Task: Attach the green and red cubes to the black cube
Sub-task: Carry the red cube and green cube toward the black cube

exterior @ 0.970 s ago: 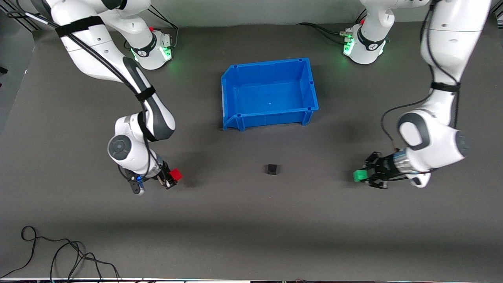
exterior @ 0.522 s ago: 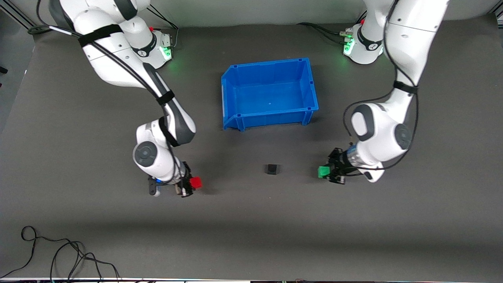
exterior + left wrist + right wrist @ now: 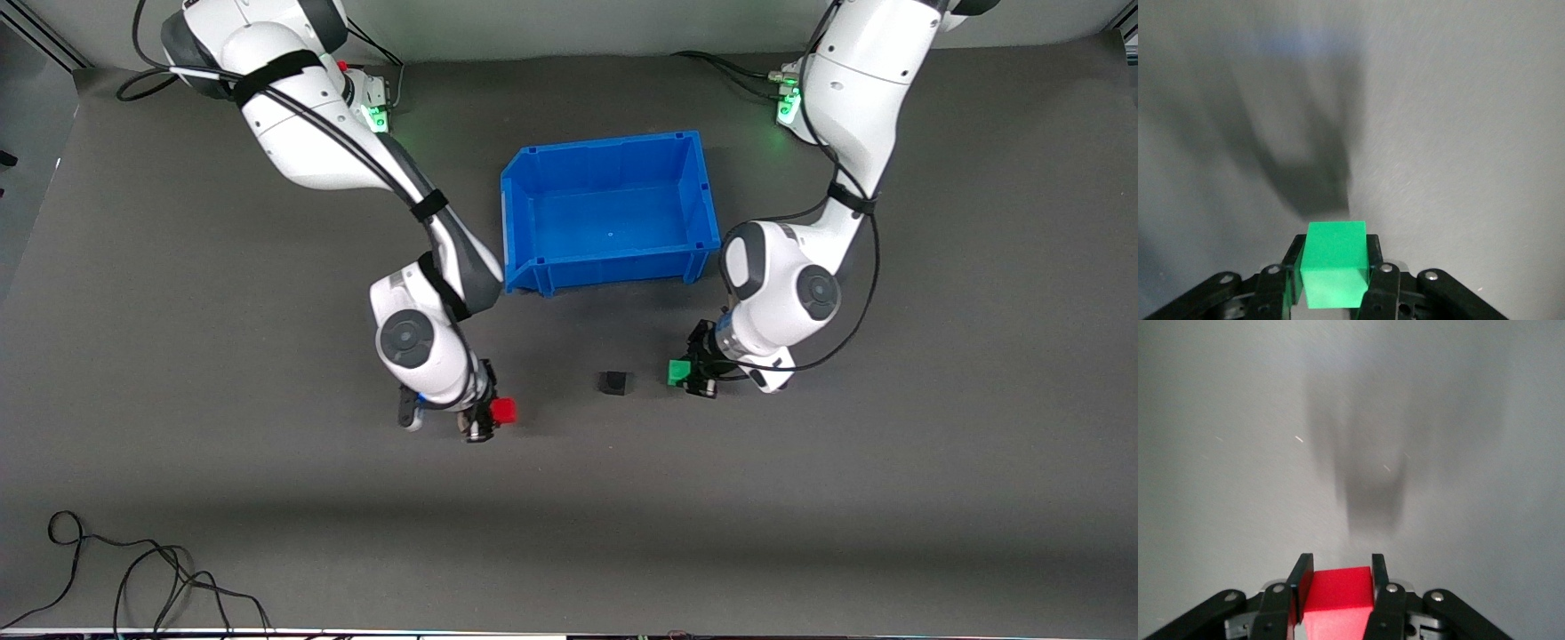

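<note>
so both sets of fingers are clamped tight on a cube each: the left gripper [image 3: 686, 377] has the green cube [image 3: 679, 372] pinched between its pads, and the left wrist view shows the same, green cube [image 3: 1334, 263] squeezed at the bottom centre of the frame with bare mat ahead of it. the right gripper [image 3: 491, 416] is closed on the red cube [image 3: 504, 410], also sitting bottom centre in its own wrist view [image 3: 1338, 600]. what matters next is the black cube [image 3: 613, 382], resting on the mat just below the middle of the front view, in between the two held cubes. green is just beside it on the frame's right at about the same height in the picture, red is well apart on the frame's left and a bit lower. so my guess is the left arm gets there first and the right one has more ground to cover. being cubes, none has a long axis. count: one green, one red, one black cube, one blue bin [image 3: 533, 178] above the black cube, empty, and a loose cable [image 3: 133, 569] bottom left.
</note>
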You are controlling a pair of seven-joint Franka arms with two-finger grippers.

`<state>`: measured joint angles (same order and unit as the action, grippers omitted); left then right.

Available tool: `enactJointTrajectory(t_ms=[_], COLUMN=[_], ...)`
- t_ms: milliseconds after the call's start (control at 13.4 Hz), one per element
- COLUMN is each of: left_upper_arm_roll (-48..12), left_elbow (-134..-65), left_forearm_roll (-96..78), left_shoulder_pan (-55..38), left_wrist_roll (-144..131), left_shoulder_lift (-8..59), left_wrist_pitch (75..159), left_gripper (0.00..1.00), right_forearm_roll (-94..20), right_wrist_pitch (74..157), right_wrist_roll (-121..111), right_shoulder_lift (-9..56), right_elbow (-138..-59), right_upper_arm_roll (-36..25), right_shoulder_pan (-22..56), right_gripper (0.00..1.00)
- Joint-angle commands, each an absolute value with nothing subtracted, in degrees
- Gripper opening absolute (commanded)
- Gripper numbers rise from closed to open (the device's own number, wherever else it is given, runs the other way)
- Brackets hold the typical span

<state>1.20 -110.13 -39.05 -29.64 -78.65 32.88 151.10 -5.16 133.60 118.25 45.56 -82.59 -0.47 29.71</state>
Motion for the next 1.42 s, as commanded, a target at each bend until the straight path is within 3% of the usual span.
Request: enactJointTrajectory(t_ms=[0, 224, 896, 1343], left_upper_arm_roll=[2.29, 2.29, 2.29, 2.29], left_elbow=[-108.38, -104.07, -99.67, -98.35], left_forearm_roll=[-39.64, -39.38, -39.46, -39.02], left_shoulder_pan=[-31.72, -32.34, -34.63, -36.21], left_wrist_roll=[-80.24, -82.52, -83.32, -86.92], left_shoulder_lift=[34.18, 37.35, 40.86, 41.92], left_wrist_pitch=[151.44, 151.35, 151.52, 153.27], left_gripper=[0.07, 0.07, 0.07, 0.07], right_forearm_roll=[-5.63, -5.36, -5.27, -5.19], right_wrist_pitch=[131.05, 128.15, 128.23, 128.41], right_wrist_roll=[125.31, 129.19, 135.0, 134.91], right_shoulder_lift=[47.72, 49.21, 55.46, 56.16], right_elbow=[-78.59, -75.86, -66.72, -66.18], right_upper_arm_roll=[-0.88, -0.88, -0.97, -1.05], right_shoulder_pan=[33.74, 35.68, 35.33, 35.24], right_gripper=[0.0, 0.0, 0.0, 0.0])
